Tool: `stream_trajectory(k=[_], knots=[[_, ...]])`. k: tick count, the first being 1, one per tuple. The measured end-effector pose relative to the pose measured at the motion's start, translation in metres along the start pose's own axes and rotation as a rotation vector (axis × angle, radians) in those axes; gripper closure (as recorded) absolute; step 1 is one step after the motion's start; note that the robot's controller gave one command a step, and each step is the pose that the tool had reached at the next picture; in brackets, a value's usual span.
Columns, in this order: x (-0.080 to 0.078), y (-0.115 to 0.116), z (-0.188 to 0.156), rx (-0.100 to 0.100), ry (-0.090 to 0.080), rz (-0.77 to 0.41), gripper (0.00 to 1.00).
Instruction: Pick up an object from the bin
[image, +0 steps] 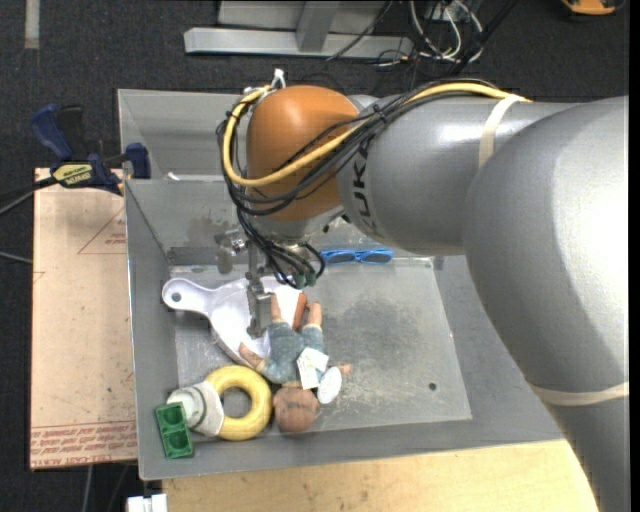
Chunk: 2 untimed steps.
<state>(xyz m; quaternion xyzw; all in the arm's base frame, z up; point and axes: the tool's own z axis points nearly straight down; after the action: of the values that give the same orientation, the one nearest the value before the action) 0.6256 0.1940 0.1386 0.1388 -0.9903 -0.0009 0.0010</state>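
My gripper (258, 315) hangs low in the left half of the bin, under the orange cover. Its tip is down at a white flat plastic piece with a hole in its handle (203, 294), right beside the legs of a small doll (290, 350). The doll lies on its back in grey-blue clothes, its brown-haired head (294, 409) pointing to the bin's front. Nothing shows held in the gripper.
A yellow ring (247, 403) lies at the front left, touching the doll's head. A green block with a white cap (180, 425) sits in the front left corner. Blue glasses (356, 256) lie at the back, partly under the arm.
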Motion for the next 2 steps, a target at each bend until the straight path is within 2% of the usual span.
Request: stream_trajectory(k=[1, 2], knots=[[0.003, 0.013, -0.003, -0.001, -0.01, 0.161, 0.0], [-0.004, 0.021, 0.031, 0.0, -0.005, 0.235, 0.0]])
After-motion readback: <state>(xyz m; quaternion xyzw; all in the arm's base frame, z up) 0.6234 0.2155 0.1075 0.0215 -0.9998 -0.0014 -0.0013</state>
